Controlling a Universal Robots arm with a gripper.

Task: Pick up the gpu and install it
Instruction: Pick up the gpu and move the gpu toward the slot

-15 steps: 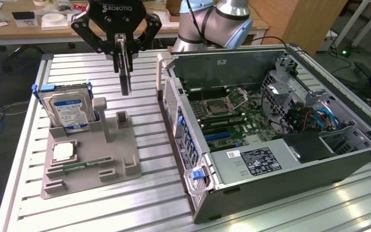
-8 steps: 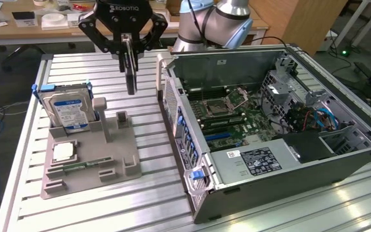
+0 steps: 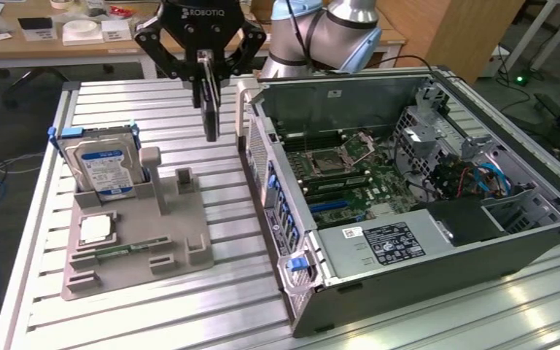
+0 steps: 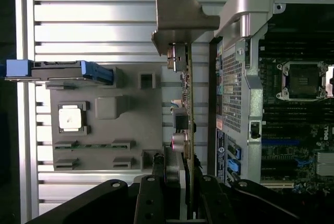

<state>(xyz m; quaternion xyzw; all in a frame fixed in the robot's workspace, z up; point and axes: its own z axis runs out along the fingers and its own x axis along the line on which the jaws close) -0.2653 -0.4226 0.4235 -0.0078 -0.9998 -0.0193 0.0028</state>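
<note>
My gripper (image 3: 204, 62) is shut on the gpu (image 3: 209, 102), a thin dark card seen edge-on and hanging upright above the slatted table. It hangs between the grey holder and the open computer case (image 3: 513, 240), clear of both. In the wrist view the gpu (image 4: 189, 104) runs away from my gripper (image 4: 182, 185), its silver end bracket (image 4: 180, 15) at the far end, beside the case's rear corner. The motherboard (image 3: 358, 182) lies exposed inside the case, with its slots near the case's lower half.
A grey holder (image 3: 134, 248) on the exterior view's left carries a hard drive (image 3: 105, 164) standing on edge, a square processor chip (image 3: 96, 230) and a green memory stick (image 3: 114, 251). The case's wall (image 3: 260, 146) stands just beside the card. A wooden desk (image 3: 66, 40) lies behind.
</note>
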